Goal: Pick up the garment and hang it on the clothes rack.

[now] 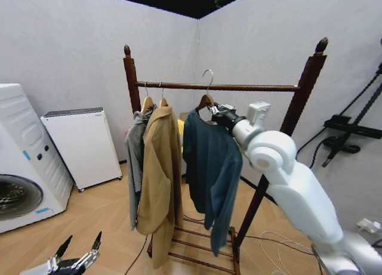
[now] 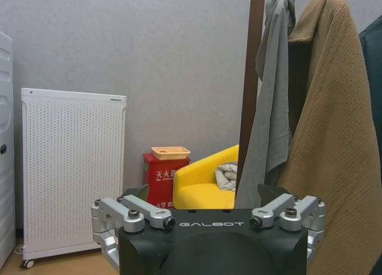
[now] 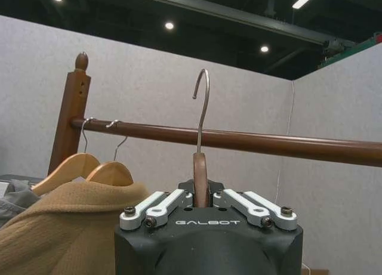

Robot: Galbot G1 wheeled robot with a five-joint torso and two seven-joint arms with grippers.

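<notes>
Clenched on the wooden hanger's (image 3: 200,178) neck, the right gripper (image 1: 213,111) holds the garment (image 1: 210,167) up beside the rack (image 1: 221,87). Its jaws close from both sides on the narrow wood stem, and the steel hook (image 3: 203,108) rises above them, its curl higher than and in front of the top bar, not yet over it. The garment is soft teal cloth with faint ribbing, hanging limp with one sleeve trailing toward the slatted bottom shelf (image 1: 200,242).

On the bar toward the left upright hang a tan coat (image 1: 159,179) of coarse weave and a grey garment (image 1: 135,161), each on its own hanger, touching one another. The bar between the teal garment and the right upright is bare, leaving open room there.

Low at the robot's left, the left gripper (image 1: 76,257) hangs parked with its jaws released.

Pale wood flooring runs under the rack; grey textured walls meet in a corner behind it. A white washer (image 1: 21,161) and a white perforated panel unit (image 1: 83,147) stand by the left wall.
</notes>
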